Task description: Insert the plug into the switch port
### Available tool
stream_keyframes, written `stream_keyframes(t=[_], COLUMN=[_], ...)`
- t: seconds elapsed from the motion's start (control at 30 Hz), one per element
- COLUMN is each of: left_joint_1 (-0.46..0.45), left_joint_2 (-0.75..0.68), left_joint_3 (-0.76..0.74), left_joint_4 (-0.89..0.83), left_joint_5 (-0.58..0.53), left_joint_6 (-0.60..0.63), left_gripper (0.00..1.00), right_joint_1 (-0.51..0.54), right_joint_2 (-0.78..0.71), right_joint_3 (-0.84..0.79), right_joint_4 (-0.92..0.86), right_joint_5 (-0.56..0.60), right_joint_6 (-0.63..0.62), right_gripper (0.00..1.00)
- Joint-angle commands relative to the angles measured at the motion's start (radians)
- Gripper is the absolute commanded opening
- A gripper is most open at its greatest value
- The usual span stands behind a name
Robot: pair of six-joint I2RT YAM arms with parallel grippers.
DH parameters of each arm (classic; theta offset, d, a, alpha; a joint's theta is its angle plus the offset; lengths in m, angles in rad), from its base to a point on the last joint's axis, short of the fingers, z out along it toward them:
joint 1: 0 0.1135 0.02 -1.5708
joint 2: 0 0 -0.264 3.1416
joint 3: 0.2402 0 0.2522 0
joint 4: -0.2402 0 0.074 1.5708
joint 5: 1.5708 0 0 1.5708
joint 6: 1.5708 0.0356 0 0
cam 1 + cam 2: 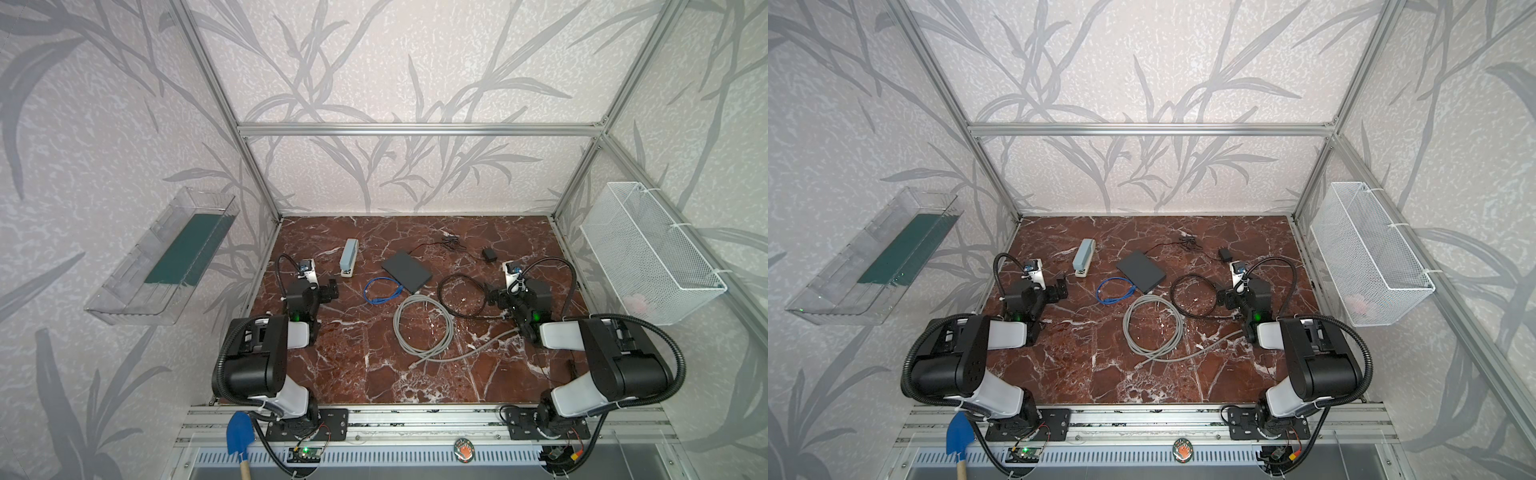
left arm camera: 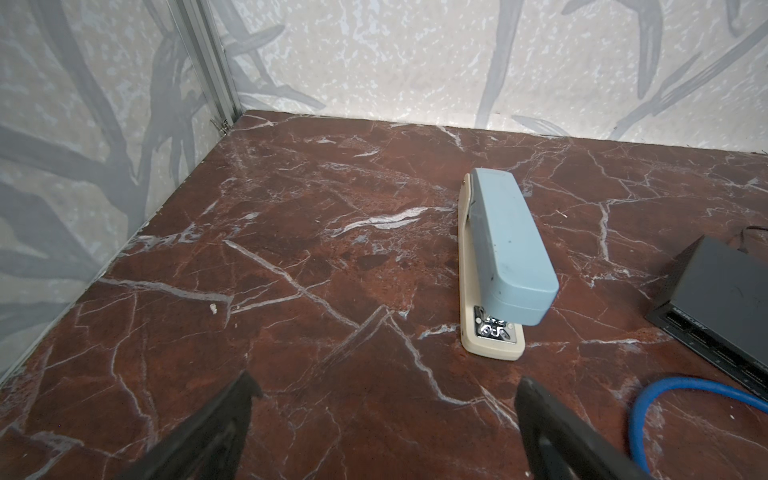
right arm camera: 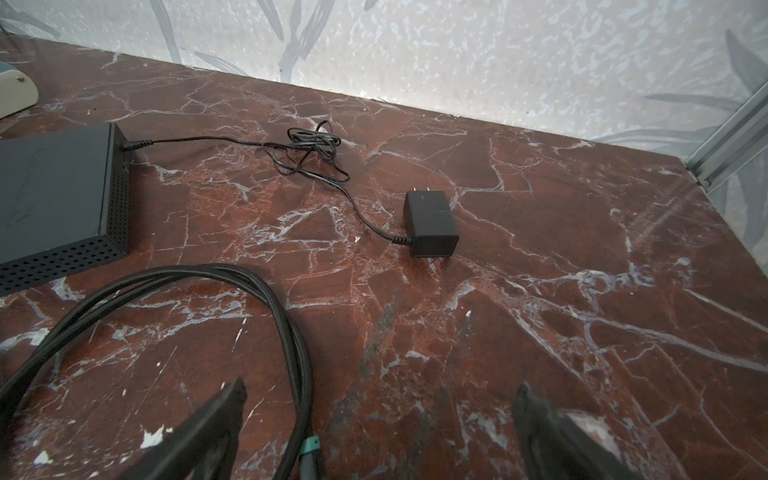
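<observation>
Left claw (image 2: 384, 386): released, empty, above bare table (image 2: 291, 332); stapler (image 2: 498, 257) beyond it.
Right claw (image 3: 380, 392): released, empty, over a black cable (image 3: 266, 291) loop.
Network switch (image 1: 407, 271): frame centre.
Blue Ethernet cable (image 1: 382, 291): coiled just left of the switch.
Grey Ethernet cable (image 1: 422, 328): coiled below the switch; its plug (image 1: 413, 365) lies loose on the table, lower centre.

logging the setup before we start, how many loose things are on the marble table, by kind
cables: 3 (blue coiled cable, grey coiled cable, black braided cable)
flat black switch box: 1
black power adapter with thin cord: 1
pale blue and beige stapler: 1
total: 6
</observation>
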Motion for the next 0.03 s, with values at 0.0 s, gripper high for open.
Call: stream_keyframes(t=[0.0], left_joint_1=[-0.003], left_joint_2=[0.007], left_joint_3=[-0.004], left_joint_4=[0.033], left_joint_5=[-0.010], left_joint_6=[0.005], left_gripper=[0.99], right_joint_1=[-0.002], right_joint_2=[-0.008], right_joint_3=[0.018], right_joint_4=[-0.001], right_joint_5=[0.003], right_joint_6=[0.003], right_gripper=[0.99])
